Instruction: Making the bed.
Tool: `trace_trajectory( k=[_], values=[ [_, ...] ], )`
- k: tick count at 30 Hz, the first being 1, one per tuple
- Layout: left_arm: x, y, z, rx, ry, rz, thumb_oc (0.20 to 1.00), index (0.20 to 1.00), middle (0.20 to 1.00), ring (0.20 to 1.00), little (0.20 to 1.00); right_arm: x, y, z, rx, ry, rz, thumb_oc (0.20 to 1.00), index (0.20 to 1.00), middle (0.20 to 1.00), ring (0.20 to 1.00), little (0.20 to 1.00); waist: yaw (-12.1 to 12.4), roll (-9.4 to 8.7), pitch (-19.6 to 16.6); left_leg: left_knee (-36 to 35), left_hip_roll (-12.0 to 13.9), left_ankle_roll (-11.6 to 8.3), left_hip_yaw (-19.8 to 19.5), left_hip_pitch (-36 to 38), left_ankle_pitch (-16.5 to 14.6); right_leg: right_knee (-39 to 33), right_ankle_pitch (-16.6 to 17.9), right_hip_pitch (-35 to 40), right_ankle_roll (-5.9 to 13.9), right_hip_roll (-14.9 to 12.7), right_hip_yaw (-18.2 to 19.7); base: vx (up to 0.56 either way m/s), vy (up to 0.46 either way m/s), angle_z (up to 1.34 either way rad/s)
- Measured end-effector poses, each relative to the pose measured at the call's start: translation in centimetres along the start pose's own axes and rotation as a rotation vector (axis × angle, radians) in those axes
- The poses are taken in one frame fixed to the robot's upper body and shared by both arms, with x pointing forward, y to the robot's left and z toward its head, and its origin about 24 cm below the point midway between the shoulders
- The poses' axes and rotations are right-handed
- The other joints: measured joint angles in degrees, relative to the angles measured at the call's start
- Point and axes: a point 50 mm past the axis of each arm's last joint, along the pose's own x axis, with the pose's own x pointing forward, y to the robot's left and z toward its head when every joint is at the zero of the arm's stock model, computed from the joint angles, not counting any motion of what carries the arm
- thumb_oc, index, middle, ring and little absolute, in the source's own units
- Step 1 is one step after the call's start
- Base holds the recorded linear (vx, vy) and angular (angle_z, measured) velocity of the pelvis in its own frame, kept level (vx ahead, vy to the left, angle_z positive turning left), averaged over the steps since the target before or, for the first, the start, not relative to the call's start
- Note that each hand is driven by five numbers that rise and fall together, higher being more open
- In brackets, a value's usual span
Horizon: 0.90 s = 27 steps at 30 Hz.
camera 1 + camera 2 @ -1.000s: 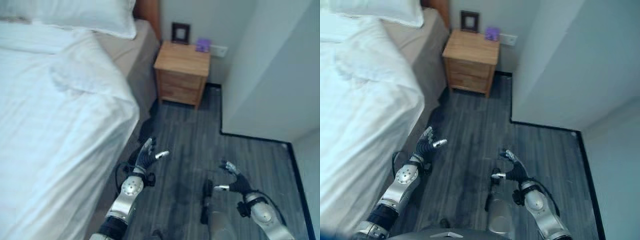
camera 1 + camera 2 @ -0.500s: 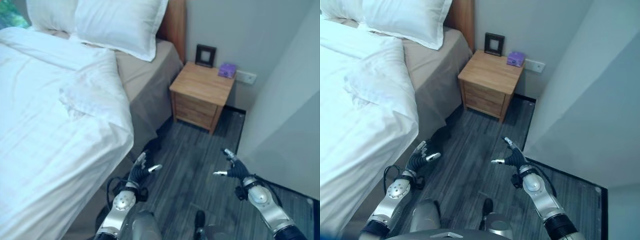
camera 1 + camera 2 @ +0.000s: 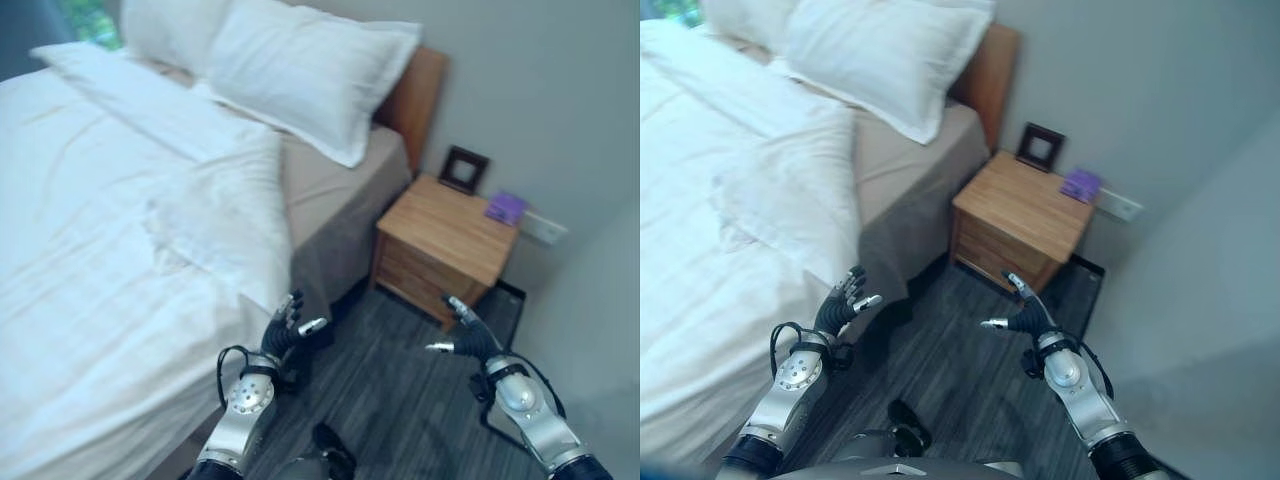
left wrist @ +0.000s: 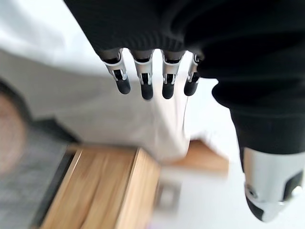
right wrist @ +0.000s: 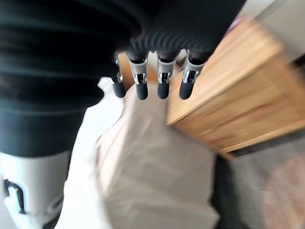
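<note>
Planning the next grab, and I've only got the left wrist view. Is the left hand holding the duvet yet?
Observer: No. The left hand is open and holds nothing. It hangs over the floor beside the hanging corner of the white duvet.
Operator: And the other one?
Observer: The right hand is open too, over the floor in front of the wooden nightstand.
Operator: How far up does the cover reach?
Observer: It is bunched short of the pillows, leaving a strip of beige sheet bare.
</note>
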Motion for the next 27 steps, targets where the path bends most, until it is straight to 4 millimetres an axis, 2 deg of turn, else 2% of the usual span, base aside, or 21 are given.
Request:
trace_trajectory(
  k=[1, 2, 3, 4, 5, 6, 7, 8, 9, 10, 11, 12, 13, 14, 15, 16, 17, 18, 21, 25, 27],
  values=[
    [0.0, 0.3, 0.4, 0.008, -0.014, 0.004, 1.000, 1.000, 1.000, 1.000, 1.000, 0.4, -0.1, 0.5, -0.003, -0.024, -0.002, 1.000, 1.000, 1.000, 1.000, 1.000, -0.4, -0.91, -0.4, -0.5, -0.7, -0.13, -0.7, 0.3, -0.1, 3.6, -0.8, -2.6, 1.40, -2.2, 0.2, 0.19, -0.017, 1.40],
    [0.5, 1.2, 1.1, 0.024, -0.036, 0.029, 1.000, 1.000, 1.000, 1.000, 1.000, 1.3, -0.6, 1.8, -0.013, -0.075, -0.013, 1.000, 1.000, 1.000, 1.000, 1.000, -0.1, -1.35, 0.0, -0.5, -1.9, 0.16, -6.2, 0.8, -0.8, 12.1, -1.0, -9.7, 1.78, -4.6, 3.6, 0.12, -0.033, 1.61],
    [0.4, 1.5, 1.1, 0.031, -0.035, 0.038, 1.000, 1.000, 1.000, 1.000, 1.000, 1.7, -0.7, 2.3, -0.016, -0.095, -0.015, 1.000, 1.000, 1.000, 1.000, 1.000, -0.9, -0.89, 0.2, -0.4, -2.2, 0.18, -7.6, 1.1, -0.7, 14.2, -1.1, -12.6, 1.76, -5.4, 4.5, 0.12, -0.081, 1.64],
    [0.8, 1.4, 1.6, 0.012, -0.051, 0.033, 1.000, 1.000, 1.000, 1.000, 1.000, 1.6, -1.1, 2.7, -0.010, -0.110, -0.035, 1.000, 1.000, 1.000, 1.000, 1.000, -0.7, -0.44, 0.5, -0.2, -2.3, 0.20, -10.8, 1.3, -0.6, 14.5, -1.8, -16.0, 1.56, -5.4, 7.5, 0.08, -0.072, 2.07],
    [0.8, 1.3, 1.6, 0.001, -0.051, 0.030, 1.000, 1.000, 1.000, 1.000, 1.000, 1.8, -1.1, 3.1, -0.014, -0.128, -0.036, 1.000, 1.000, 1.000, 1.000, 1.000, -1.4, 0.62, 1.1, 0.3, -2.2, 0.19, -14.2, 1.8, -0.9, 9.4, -1.4, -17.9, 1.89, -5.7, 10.0, 0.16, -0.144, 1.83],
    [0.5, 1.5, 1.5, 0.007, -0.047, 0.029, 1.000, 1.000, 1.000, 1.000, 1.000, 1.9, -1.1, 3.3, -0.018, -0.139, -0.032, 1.000, 1.000, 1.000, 1.000, 1.000, -1.3, 0.69, 1.1, 0.1, -2.3, 0.46, -14.8, 2.4, -1.2, 6.8, -0.3, -19.3, 1.50, -6.2, 10.9, 0.15, -0.154, 1.56],
    [0.4, 1.6, 1.3, 0.012, -0.039, 0.030, 1.000, 1.000, 1.000, 1.000, 1.000, 2.0, -1.1, 3.6, -0.015, -0.147, -0.034, 1.000, 1.000, 1.000, 1.000, 1.000, -0.2, 1.08, 1.4, 0.4, -2.6, -0.05, -17.2, 2.3, -1.4, 3.9, 0.0, -20.6, 0.89, -6.5, 12.3, 0.17, -0.251, 1.14],
    [0.5, 1.4, 1.2, 0.016, -0.032, 0.018, 1.000, 1.000, 1.000, 1.000, 1.000, 1.7, -1.3, 3.6, -0.015, -0.153, -0.043, 1.000, 1.000, 1.000, 1.000, 1.000, -0.7, 1.58, 1.5, 0.7, -2.4, -1.41, -20.5, 1.7, -1.9, -5.3, 1.3, -20.3, -1.14, -5.4, 16.3, 0.09, -0.177, 1.34],
    [0.4, 1.4, 1.1, 0.019, -0.032, 0.011, 1.000, 1.000, 1.000, 1.000, 1.000, 1.6, -1.4, 3.5, -0.014, -0.152, -0.046, 1.000, 1.000, 1.000, 1.000, 1.000, -1.0, 1.57, 1.5, 0.7, -2.4, -2.07, -22.6, 1.7, -2.1, -11.3, 2.5, -19.4, -1.97, -4.7, 16.9, 0.14, -0.188, 1.71],
    [0.3, 1.7, 0.8, 0.026, -0.018, 0.014, 1.000, 1.000, 1.000, 1.000, 1.000, 1.4, -1.2, 3.3, -0.009, -0.145, -0.043, 1.000, 1.000, 1.000, 1.000, 1.000, -1.0, 1.62, 1.5, 0.6, -2.2, -2.18, -23.8, 1.6, -2.1, -22.6, 6.5, -17.6, -2.08, -3.5, 20.5, 0.14, -0.096, 1.18],
    [0.2, 2.0, 0.7, 0.031, -0.009, 0.022, 1.000, 1.000, 1.000, 1.000, 1.000, 1.3, -1.1, 3.3, -0.007, -0.141, -0.041, 1.000, 1.000, 1.000, 1.000, 1.000, -0.8, 1.49, 1.5, 0.8, -2.2, -2.28, -25.1, 1.8, -1.8, -26.9, 9.4, -16.8, -2.18, -3.2, 21.6, 0.13, -0.100, 1.01],
    [-0.1, 2.2, 0.4, 0.028, 0.000, 0.031, 1.000, 1.000, 1.000, 1.000, 1.000, 1.0, -1.2, 2.8, -0.004, -0.125, -0.045, 1.000, 1.000, 1.000, 1.000, 1.000, -1.0, 1.53, 1.4, 0.5, -2.4, -2.45, -28.8, 2.3, -1.6, -31.7, 12.4, -15.7, -2.45, -2.0, 24.0, 0.16, -0.166, 1.32],
    [0.0, 2.0, 0.2, 0.025, 0.009, 0.024, 1.000, 1.000, 1.000, 1.000, 1.000, 0.3, -1.5, 1.7, 0.006, -0.079, -0.068, 1.000, 1.000, 1.000, 1.000, 1.000, -3.4, 1.61, 1.4, 0.1, -1.9, -2.87, -31.9, 2.7, -0.6, -36.6, 15.1, -12.6, -2.53, -0.2, 29.2, 0.11, -0.113, 1.45],
    [-0.2, 2.2, 0.1, 0.030, 0.009, 0.023, 1.000, 1.000, 1.000, 1.000, 1.000, 0.1, -1.6, 1.3, 0.003, -0.060, -0.072, 1.000, 1.000, 1.000, 1.000, 1.000, -3.4, 1.31, 1.4, 0.1, -1.9, -2.97, -33.5, 2.8, -0.6, -38.1, 17.0, -12.1, -2.78, -0.2, 29.4, 0.24, -0.209, 1.45],
    [-0.3, 2.6, -0.2, 0.034, 0.025, 0.026, 1.000, 1.000, 1.000, 1.000, 1.000, -0.2, -2.0, 0.8, 0.008, -0.040, -0.094, 1.000, 1.000, 1.000, 1.000, 1.000, -3.8, 0.05, 1.2, 0.5, -2.6, -3.14, -34.3, 2.6, -0.6, -38.9, 21.7, -11.7, -3.03, -0.7, 32.6, 0.14, -0.098, 0.95],
    [-0.3, 2.7, -0.2, 0.037, 0.027, 0.026, 1.000, 1.000, 1.000, 1.000, 1.000, -0.4, -2.3, 0.5, 0.009, -0.024, -0.112, 1.000, 1.000, 1.000, 1.000, 1.000, -3.8, -0.62, 1.4, 0.2, -3.0, -3.93, -34.2, 2.7, -0.6, -38.7, 24.7, -10.5, -1.85, -1.6, 32.5, 0.20, -0.141, 0.82],
    [-0.3, 2.7, -0.1, 0.038, 0.023, 0.020, 1.000, 1.000, 1.000, 1.000, 1.000, -0.6, -2.6, 0.1, 0.005, -0.004, -0.131, 1.000, 1.000, 1.000, 1.000, 1.000, -3.8, -0.79, 1.4, 0.1, -2.8, -4.85, -34.6, 3.1, -1.1, -38.7, 22.7, -9.6, -1.22, -1.7, 32.1, 0.16, -0.136, 0.58],
    [-0.4, 2.9, 0.1, 0.038, 0.015, 0.023, 1.000, 1.000, 1.000, 1.000, 1.000, -0.6, -3.3, 0.0, -0.017, 0.004, -0.164, 1.000, 1.000, 1.000, 1.000, 1.000, -3.6, -0.76, 1.6, -0.5, -1.9, -6.32, -34.1, 3.7, -0.9, -38.7, 21.9, -9.4, -1.56, -1.1, 31.1, 0.16, -0.136, 0.35],
    [-0.4, 4.2, 1.8, 0.016, -0.070, 0.086, 1.000, 1.000, 1.000, 1.000, 1.000, 0.1, -5.7, 0.8, -0.060, -0.023, -0.268, 1.000, 1.000, 1.000, 1.000, 1.000, -3.4, -0.55, 1.9, -2.4, 0.7, -8.81, -33.9, 4.9, -0.2, -38.7, 20.9, -8.1, -2.08, 1.4, 28.8, 0.12, -0.114, 0.14],
    [-0.6, 5.6, 3.2, -0.029, -0.143, 0.152, 1.000, 1.000, 1.000, 1.000, 1.000, 1.0, -8.6, 2.5, -0.229, -0.078, -0.319, 1.000, 1.000, 1.000, 1.000, 1.000, -3.1, -0.98, 1.9, -2.4, 2.1, -9.55, -32.0, 4.8, -0.7, -38.9, 19.2, -7.9, -3.00, 2.0, 28.4, 0.12, -0.132, 0.02],
    [-0.6, 6.3, 3.7, -0.036, -0.170, 0.190, 1.000, 1.000, 1.000, 1.000, 1.000, 2.2, -10.6, 4.7, -0.336, -0.140, -0.365, 1.000, 1.000, 1.000, 1.000, 1.000, -1.8, -1.00, 1.8, -2.4, 3.5, -9.70, -30.5, 4.6, -0.6, -39.0, 18.7, -8.0, -3.40, 2.8, 27.5, 0.10, -0.138, 0.18]
  ],
)
